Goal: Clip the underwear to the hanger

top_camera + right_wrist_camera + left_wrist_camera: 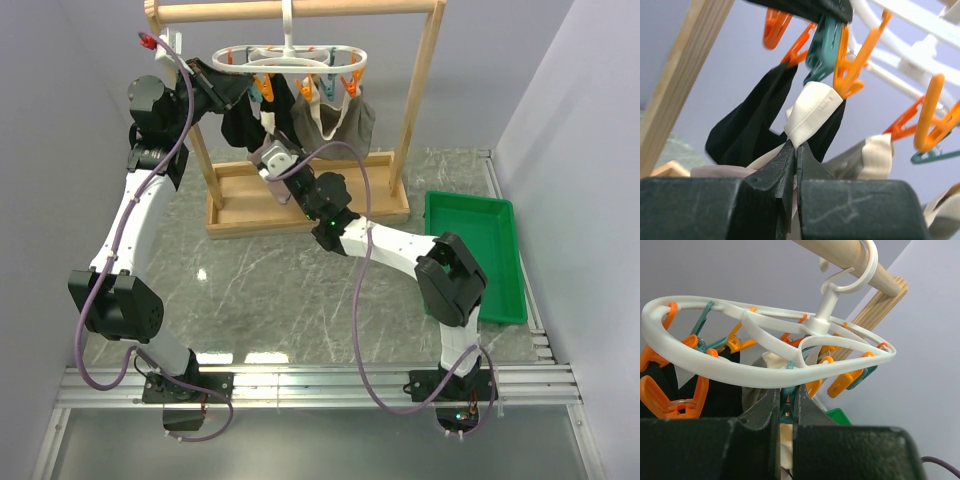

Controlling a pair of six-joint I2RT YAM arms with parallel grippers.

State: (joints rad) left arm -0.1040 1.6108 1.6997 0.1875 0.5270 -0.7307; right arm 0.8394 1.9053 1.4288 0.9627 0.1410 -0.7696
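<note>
The white oval hanger (pixel 290 58) hangs by its hook from the wooden rack's top bar and also shows in the left wrist view (pixel 765 375). My left gripper (pixel 786 400) is up under its ring (pixel 243 92), shut on a teal peg (pixel 785 409). That teal peg (pixel 822 45) also shows in the right wrist view. My right gripper (pixel 796 147) is shut on the underwear's cream waistband (pixel 812 112), with pink fabric (pixel 715 172) trailing below. The waistband's top edge sits just under the teal peg and an orange peg (pixel 850 65). In the top view the right gripper (pixel 268 138) is just below the hanger.
A black garment (pixel 245 125) and a grey-taupe garment (pixel 335 118) hang clipped to the hanger. The wooden rack's uprights (pixel 418 90) and base (pixel 300 205) surround the hanger. A green tray (pixel 470 255) lies at the right.
</note>
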